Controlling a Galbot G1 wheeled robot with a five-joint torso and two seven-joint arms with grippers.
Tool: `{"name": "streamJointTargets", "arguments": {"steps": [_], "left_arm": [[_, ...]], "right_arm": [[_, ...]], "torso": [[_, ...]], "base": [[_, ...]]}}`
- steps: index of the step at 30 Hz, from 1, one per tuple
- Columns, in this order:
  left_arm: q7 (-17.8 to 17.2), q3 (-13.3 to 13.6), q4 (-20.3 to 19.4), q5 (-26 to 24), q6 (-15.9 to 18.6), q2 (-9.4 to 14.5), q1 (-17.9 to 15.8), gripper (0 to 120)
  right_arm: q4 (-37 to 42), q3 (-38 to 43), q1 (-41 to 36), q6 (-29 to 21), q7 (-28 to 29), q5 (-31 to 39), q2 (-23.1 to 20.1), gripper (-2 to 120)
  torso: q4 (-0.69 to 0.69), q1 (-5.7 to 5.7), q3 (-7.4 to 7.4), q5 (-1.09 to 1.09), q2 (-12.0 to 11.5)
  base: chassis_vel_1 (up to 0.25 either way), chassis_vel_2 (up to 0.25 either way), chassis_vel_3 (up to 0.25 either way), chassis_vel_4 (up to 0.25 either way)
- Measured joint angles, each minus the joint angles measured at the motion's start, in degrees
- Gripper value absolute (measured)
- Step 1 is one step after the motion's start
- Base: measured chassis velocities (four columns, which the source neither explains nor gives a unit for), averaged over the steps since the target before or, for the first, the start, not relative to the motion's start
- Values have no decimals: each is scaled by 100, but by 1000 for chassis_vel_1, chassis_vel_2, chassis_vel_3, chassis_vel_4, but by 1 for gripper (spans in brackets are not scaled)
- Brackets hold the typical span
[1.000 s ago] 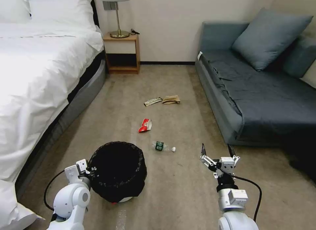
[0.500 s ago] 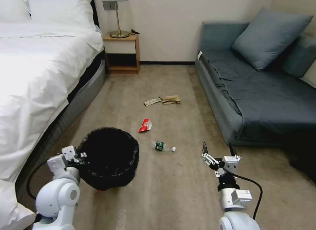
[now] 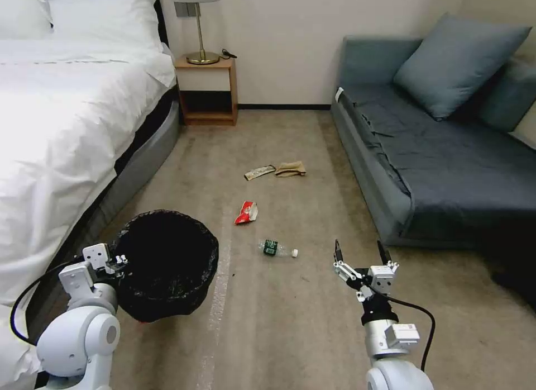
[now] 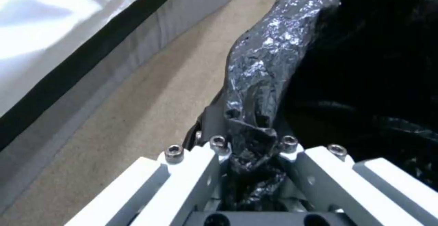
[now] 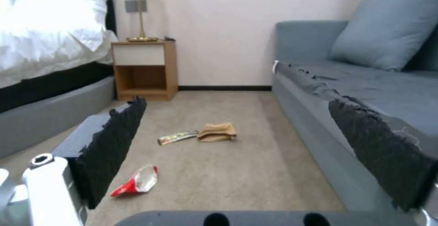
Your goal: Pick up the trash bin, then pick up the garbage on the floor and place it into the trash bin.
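Bin in hand, litter on the carpet.

My left pincer (image 3: 118, 261) was clenched on the bag-covered rim of the trash bin (image 3: 164, 264), held beside the bed (image 3: 61, 144); my right pincer (image 3: 359, 255) hung released, low above the floor near the clear bottle (image 3: 277, 248). Beyond lay the red-white snack wrapper (image 3: 245, 212), the long printed wrapper (image 3: 259, 172) and the crumpled paper bag (image 3: 291, 168). I judged the risk plain: gripping slick, crinkly plastic at one edge, the bin could tilt or slip free.

bed (image 3: 61, 116), nightstand (image 3: 206, 91), lamp (image 3: 198, 21), sofa (image 3: 446, 172)
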Motion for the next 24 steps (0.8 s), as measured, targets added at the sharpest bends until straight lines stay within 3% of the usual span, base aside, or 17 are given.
{"name": "streamJointTargets", "arguments": {"steps": [12,24], "left_arm": [[4,62,52,34,-4,-43,-23,4],[3,-9,85,35,-10,-51,-50,4]], "right_arm": [[-49,16,-4,82,-123,-9,9,100],[-98,-9,49,73,-187,-20,9,100]], "torso": [[0,0,-1,0,1],[0,0,0,1,1]], "base": [[-36,32,32,-35],[-181,177,189,-174]]}}
